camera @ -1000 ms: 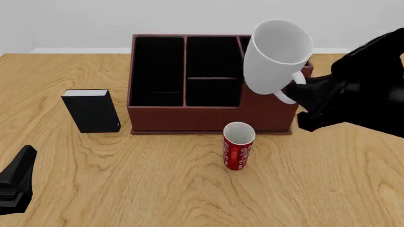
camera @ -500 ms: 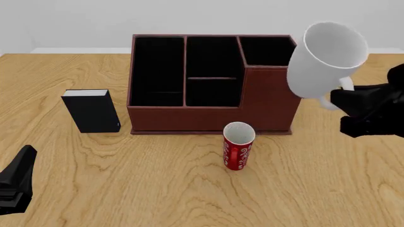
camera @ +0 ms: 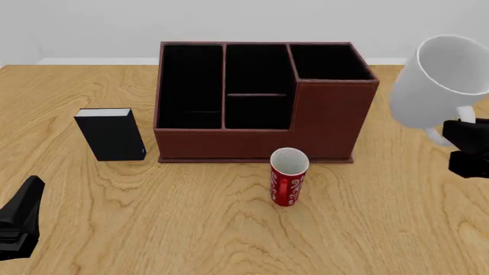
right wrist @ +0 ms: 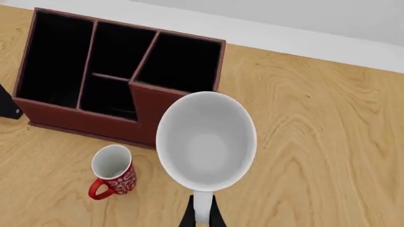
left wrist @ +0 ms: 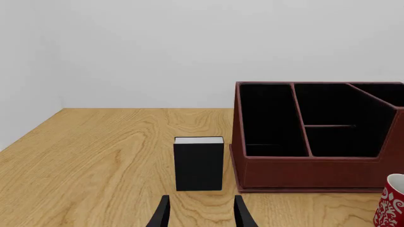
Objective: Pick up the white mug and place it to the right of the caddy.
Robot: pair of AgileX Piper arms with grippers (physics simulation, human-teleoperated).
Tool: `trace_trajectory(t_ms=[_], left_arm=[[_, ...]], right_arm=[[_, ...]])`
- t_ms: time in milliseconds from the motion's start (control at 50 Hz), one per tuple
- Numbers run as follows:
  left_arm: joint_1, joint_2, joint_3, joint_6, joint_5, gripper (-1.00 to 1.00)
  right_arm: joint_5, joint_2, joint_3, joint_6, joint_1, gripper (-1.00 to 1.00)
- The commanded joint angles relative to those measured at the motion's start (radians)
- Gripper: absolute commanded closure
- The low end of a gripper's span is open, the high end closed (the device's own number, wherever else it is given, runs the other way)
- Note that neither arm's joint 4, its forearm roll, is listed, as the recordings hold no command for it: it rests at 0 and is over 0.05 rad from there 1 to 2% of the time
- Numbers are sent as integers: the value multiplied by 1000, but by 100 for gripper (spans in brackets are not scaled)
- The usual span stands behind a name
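The white mug [camera: 437, 86] hangs tilted in the air just past the right end of the caddy [camera: 328, 123], above the table. My right gripper [camera: 457, 136] is shut on its loop handle at the right edge of the front view. In the right wrist view the white mug [right wrist: 206, 142] shows its open mouth, with the gripper [right wrist: 202, 215] pinching the handle and the caddy [right wrist: 148, 106] beside it. My left gripper [camera: 22, 217] stays low at the near left, far from the mug. In the left wrist view this gripper [left wrist: 200, 216] is open and holds nothing.
A slim red mug [camera: 289, 179] with a white pattern stands upright in front of the caddy's right half. A small black book-like box [camera: 112, 135] stands left of the caddy. Bare wooden table [camera: 413, 229] lies under and in front of the held mug.
My right gripper has carried the white mug rightward, from over the caddy's right compartment to beyond its right wall, and slightly lower. The left arm has not moved.
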Motion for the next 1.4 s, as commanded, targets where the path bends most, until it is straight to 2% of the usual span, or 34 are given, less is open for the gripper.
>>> trace_trajectory(t_ms=[20, 140, 520, 760, 940, 1400], left_arm=[[0, 0, 0, 0, 0, -100], [0, 0, 0, 0, 0, -100], [0, 0, 0, 0, 0, -100], [0, 0, 0, 0, 0, -100], [0, 0, 0, 0, 0, -100], [0, 0, 0, 0, 0, -100]], right_arm=[[22, -27, -11, -6, -79, 100], [15, -8, -20, -20, -113, 100], [-12, 72, -88, -15, -197, 100], [-60, 192, -155, -18, -199, 100], [-47, 274, -239, -35, -216, 100], [-101, 507, -365, -16, -244, 100]])
